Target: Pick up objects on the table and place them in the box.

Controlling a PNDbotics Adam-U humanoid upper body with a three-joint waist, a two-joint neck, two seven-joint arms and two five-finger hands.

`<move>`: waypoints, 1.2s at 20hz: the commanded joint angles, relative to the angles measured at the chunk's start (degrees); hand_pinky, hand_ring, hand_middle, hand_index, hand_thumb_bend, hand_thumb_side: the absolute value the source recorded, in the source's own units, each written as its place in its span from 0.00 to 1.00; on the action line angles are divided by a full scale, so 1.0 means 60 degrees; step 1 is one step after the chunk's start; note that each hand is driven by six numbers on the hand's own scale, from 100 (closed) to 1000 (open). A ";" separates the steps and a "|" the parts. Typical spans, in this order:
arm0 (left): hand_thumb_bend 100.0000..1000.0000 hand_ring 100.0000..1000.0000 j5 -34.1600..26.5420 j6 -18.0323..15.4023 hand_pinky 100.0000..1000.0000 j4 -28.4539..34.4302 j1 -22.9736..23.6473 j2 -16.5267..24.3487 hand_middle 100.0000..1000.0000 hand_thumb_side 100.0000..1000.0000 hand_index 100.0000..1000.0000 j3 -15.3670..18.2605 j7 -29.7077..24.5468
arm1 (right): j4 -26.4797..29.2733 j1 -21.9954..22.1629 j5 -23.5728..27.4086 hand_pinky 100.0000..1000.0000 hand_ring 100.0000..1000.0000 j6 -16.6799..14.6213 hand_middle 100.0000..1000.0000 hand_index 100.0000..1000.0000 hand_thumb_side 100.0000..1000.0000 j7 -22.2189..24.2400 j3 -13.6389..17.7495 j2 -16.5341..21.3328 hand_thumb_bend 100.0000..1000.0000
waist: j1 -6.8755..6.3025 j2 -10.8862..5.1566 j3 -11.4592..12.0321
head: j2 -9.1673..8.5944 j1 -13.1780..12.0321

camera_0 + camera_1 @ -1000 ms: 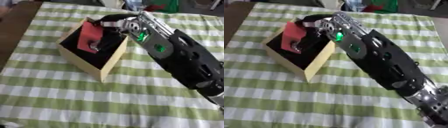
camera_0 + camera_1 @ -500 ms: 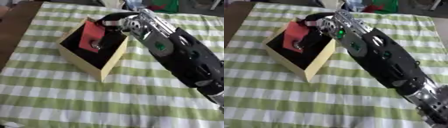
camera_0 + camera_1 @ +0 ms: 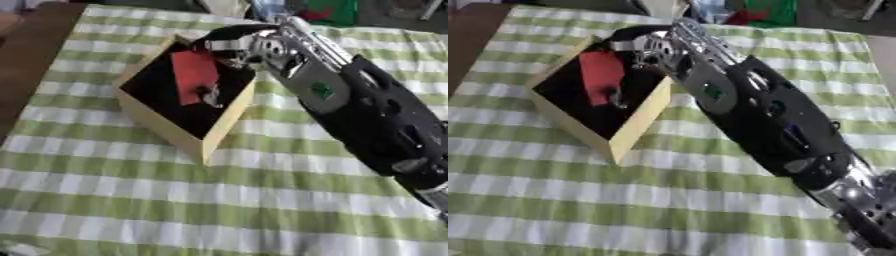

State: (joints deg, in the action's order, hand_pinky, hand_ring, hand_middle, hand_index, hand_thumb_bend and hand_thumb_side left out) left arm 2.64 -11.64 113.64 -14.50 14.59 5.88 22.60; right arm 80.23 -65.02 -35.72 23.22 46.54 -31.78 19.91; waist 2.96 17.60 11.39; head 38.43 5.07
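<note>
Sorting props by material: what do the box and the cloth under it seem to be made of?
The box looks like pale unfinished wood or thick card: matte cream walls, flat cut edges, a dark inside. The tablecloth looks like woven fabric, with a green and white check, a matte surface and soft waviness in its stripes.

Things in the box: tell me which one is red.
The flat red piece lying against the dark inside of the box, toward its far side. The only other thing there is a small silvery-grey shape just nearer the camera.
</note>
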 commanded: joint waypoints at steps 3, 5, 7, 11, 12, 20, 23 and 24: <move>0.06 0.45 0.0010 -0.0003 1.00 0.0159 -0.0087 0.0134 0.42 0.00 0.63 0.0031 -0.0034 | 0.0517 -0.0281 -0.0081 0.99 1.00 0.0726 0.93 1.00 0.66 0.0683 -0.0037 0.0219 0.09 | -0.0055 -0.0235 -0.0006 | -0.0102 -0.0058; 0.07 0.45 0.0024 -0.0006 1.00 0.0159 -0.0081 0.0144 0.42 0.00 0.63 0.0032 -0.0044 | 0.0649 -0.0312 -0.0368 0.99 1.00 0.0432 0.94 1.00 0.66 0.0507 -0.0169 0.0317 0.15 | -0.0045 -0.0241 -0.0011 | -0.0101 -0.0067; 0.07 0.45 0.0040 -0.0014 1.00 0.0159 -0.0087 0.0152 0.42 0.00 0.63 0.0032 -0.0052 | 0.0712 -0.0327 -0.0658 0.99 1.00 0.0140 0.94 1.00 0.63 0.0282 -0.0271 0.0409 0.23 | -0.0037 -0.0243 -0.0020 | -0.0114 -0.0080; 0.08 0.45 0.0067 -0.0021 1.00 0.0159 -0.0072 0.0154 0.42 0.00 0.63 0.0036 -0.0069 | 0.0508 -0.0235 -0.1253 0.99 1.00 -0.0455 0.96 1.00 0.56 -0.0081 -0.0328 0.0482 0.31 | -0.0030 -0.0241 -0.0024 | -0.0107 -0.0096; 0.08 0.45 0.0073 -0.0018 1.00 0.0159 -0.0069 0.0152 0.42 0.00 0.63 0.0038 -0.0072 | 0.0443 -0.0205 -0.1416 0.99 1.00 -0.0618 0.96 1.00 0.51 -0.0097 -0.0322 0.0477 0.33 | -0.0026 -0.0242 -0.0025 | -0.0105 -0.0091; 0.08 0.45 0.0065 -0.0006 1.00 0.0159 -0.0073 0.0141 0.42 0.00 0.63 0.0045 -0.0050 | 0.0165 -0.0025 -0.2441 1.00 1.00 -0.1726 1.00 1.00 0.61 -0.0458 0.0002 0.0334 0.23 | -0.0047 -0.0222 -0.0042 | -0.0118 -0.0096; 0.08 0.45 0.0060 -0.0005 1.00 0.0159 -0.0078 0.0141 0.42 0.00 0.63 0.0039 -0.0052 | 0.0009 0.0018 -0.2421 0.99 1.00 -0.1781 0.97 1.00 0.62 -0.0656 0.0100 0.0291 0.08 | -0.0065 -0.0199 -0.0043 | -0.0118 -0.0099; 0.08 0.45 0.0058 -0.0005 1.00 0.0159 -0.0076 0.0140 0.42 0.00 0.63 0.0041 -0.0054 | 0.0033 0.0031 -0.2331 0.99 1.00 -0.1730 0.97 1.00 0.62 -0.0701 0.0151 0.0298 0.08 | -0.0069 -0.0195 -0.0045 | -0.0111 -0.0107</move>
State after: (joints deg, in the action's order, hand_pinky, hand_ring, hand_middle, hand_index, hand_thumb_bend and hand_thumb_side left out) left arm 2.92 -11.66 113.64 -14.56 14.59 5.89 22.35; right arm 80.21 -63.96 -49.70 12.88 42.95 -31.92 21.38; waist 2.93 17.44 11.08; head 38.16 4.58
